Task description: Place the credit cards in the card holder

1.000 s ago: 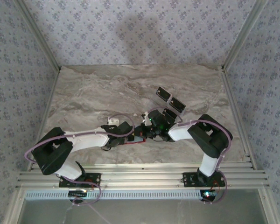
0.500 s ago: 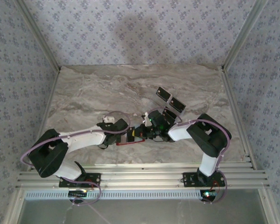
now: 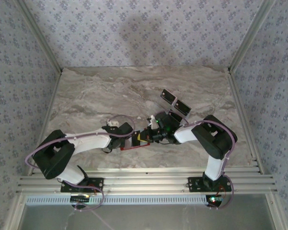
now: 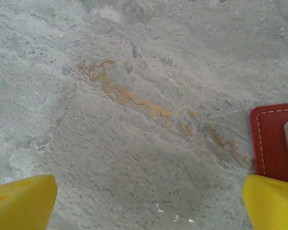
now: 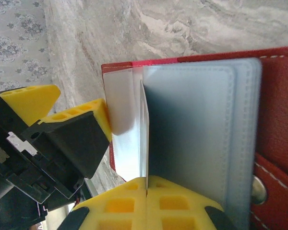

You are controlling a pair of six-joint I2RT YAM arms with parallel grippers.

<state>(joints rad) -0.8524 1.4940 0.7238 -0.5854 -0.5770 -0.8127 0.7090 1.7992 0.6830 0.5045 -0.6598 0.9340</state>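
**Top view.** The left gripper [image 3: 133,139] is sitting farther back toward its own side than a second ago, when it was covering the card holder [image 3: 133,146]. More of the red strip is now showing between the two arms. The right gripper [image 3: 148,135] is staying over the holder's right part. One glossy black card [image 3: 168,97] and a second black card [image 3: 182,107] are lying flat and unmoved on the veined grey marble bench [image 3: 96,96]. They are side by side behind the right wrist, apart from the holder.

**Left wrist view.** The smooth yellow fingertips [image 4: 19,203] are standing wide apart with nothing between them, hovering over bare bench [image 4: 134,158] streaked by a rusty orange vein [image 4: 125,96]. The holder's rounded red corner [image 4: 271,139], leathery with white stitching, is lying flat at the right edge, just beside the right-hand fingertip.

**Right wrist view.** The holder is lying open, with frosted translucent plastic sleeves [image 5: 197,134] fanning over grained red leather [image 5: 278,120]. A round metal snap stud [image 5: 259,189] is sitting at lower right. The right jaws, with gridded yellow pads [image 5: 120,206], are pinching a thin silvery grey card [image 5: 144,143], seen edge-on against the sleeves' left margin. One yellow-and-black finger [image 5: 81,134] of the left gripper is reaching the outer sleeve's edge; contact cannot be told.
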